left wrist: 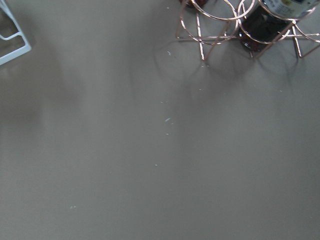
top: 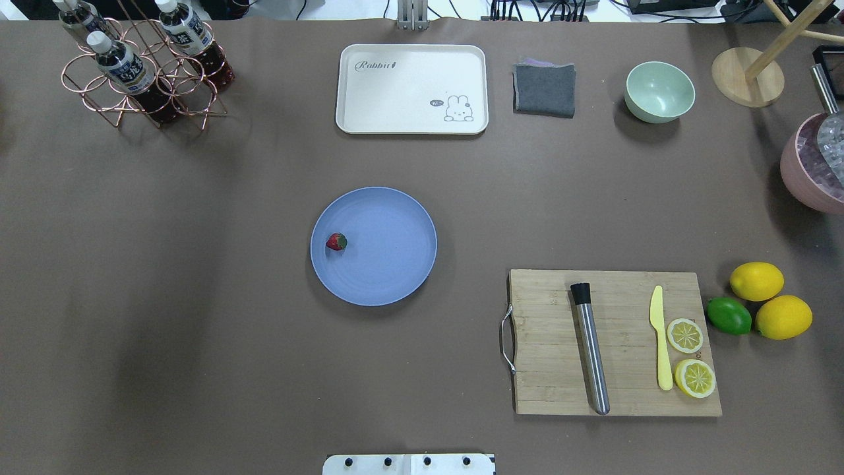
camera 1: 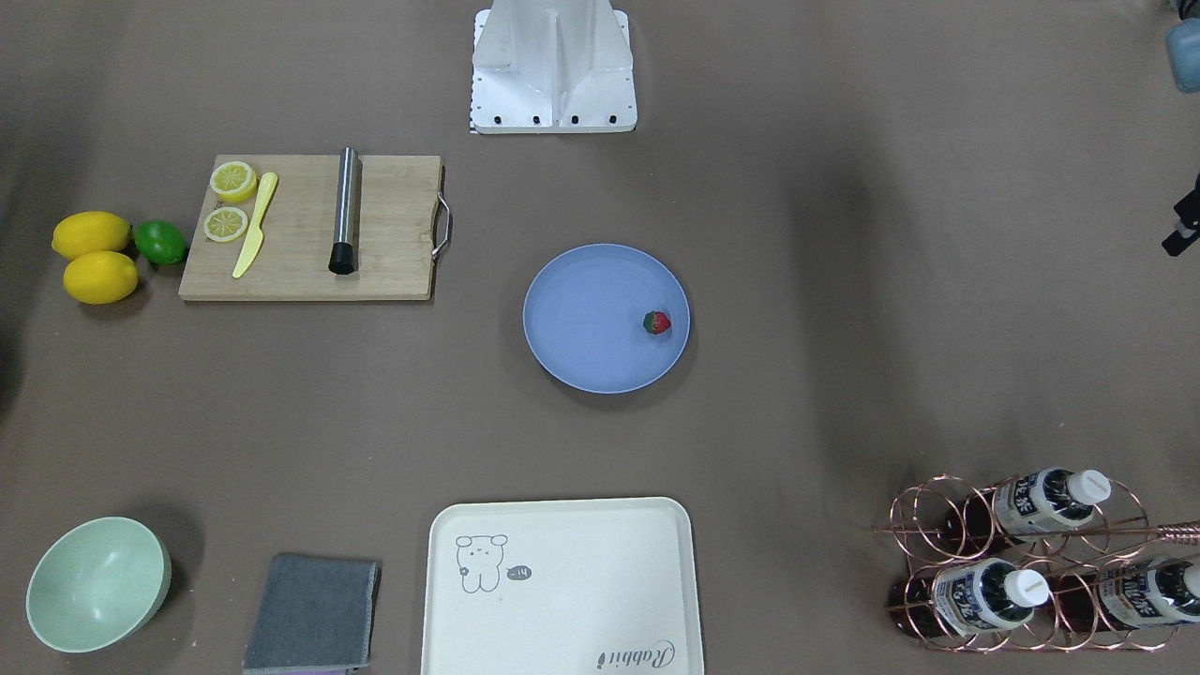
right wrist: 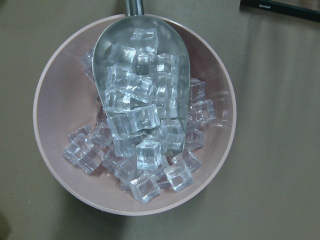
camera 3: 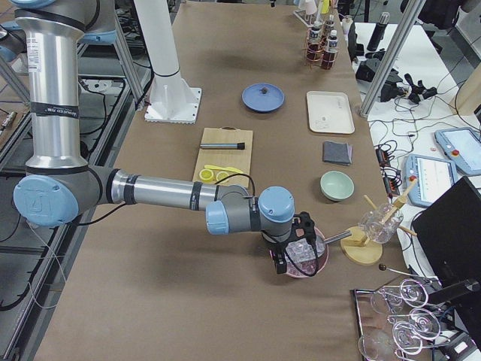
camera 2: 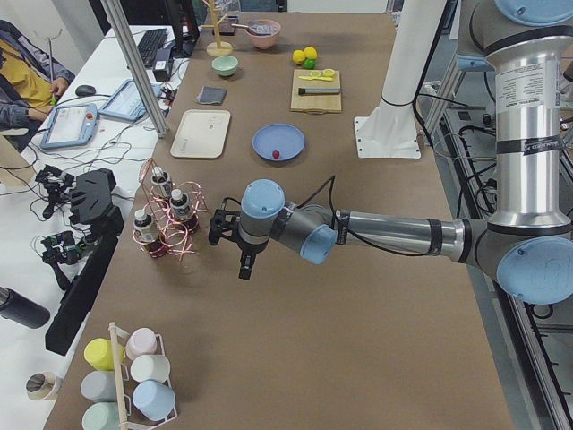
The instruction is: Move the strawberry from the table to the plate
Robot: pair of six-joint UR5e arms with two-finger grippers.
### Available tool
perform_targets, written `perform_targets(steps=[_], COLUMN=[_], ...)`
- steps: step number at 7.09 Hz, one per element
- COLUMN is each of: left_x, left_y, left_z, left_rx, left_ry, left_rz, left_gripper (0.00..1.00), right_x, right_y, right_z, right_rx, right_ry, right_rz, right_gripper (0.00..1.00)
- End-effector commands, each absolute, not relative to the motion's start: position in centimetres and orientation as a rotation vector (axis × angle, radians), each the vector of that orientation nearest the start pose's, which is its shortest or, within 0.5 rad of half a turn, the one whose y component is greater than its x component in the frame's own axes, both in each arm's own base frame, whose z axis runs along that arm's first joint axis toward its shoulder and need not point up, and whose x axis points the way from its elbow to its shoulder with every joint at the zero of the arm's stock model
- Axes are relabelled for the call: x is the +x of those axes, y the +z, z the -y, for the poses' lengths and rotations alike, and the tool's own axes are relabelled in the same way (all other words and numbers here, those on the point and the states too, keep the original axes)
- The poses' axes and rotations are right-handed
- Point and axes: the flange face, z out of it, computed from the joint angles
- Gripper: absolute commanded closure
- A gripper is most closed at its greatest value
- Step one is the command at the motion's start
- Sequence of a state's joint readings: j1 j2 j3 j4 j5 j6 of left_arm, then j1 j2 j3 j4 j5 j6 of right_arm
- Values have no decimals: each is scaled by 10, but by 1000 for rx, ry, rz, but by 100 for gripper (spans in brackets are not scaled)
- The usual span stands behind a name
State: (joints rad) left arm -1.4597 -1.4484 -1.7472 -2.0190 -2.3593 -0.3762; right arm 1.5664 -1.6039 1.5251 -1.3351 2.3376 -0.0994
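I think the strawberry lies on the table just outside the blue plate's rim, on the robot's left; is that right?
Not quite: the overhead view shows the strawberry on the plate, just inside its rim, on the robot's left.

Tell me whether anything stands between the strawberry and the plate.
Nothing visible does. The strawberry already lies on the plate, near its rim on the robot's left side. The left hand hangs by the bottle rack and the right hand over the ice bowl, both far from the plate.
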Motion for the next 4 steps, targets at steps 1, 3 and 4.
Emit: perform_targets(steps=[1,3,4], left_x=[-39,-43,-42], left_y=[591,610,621], left_z=[448,430,418], left_rx=[316,271,244], left_ry=[-108,-131,-140], left_rz=[-810,-811,-809], left_gripper=[3,3,3], right_x=[63,61,60], right_y=[674,669,668], right_z=[485,490,491], right_rx=[189,192,189], right_ry=[-158,-155,-154], right_rz=[764,775,785], right_gripper=[0,0,0])
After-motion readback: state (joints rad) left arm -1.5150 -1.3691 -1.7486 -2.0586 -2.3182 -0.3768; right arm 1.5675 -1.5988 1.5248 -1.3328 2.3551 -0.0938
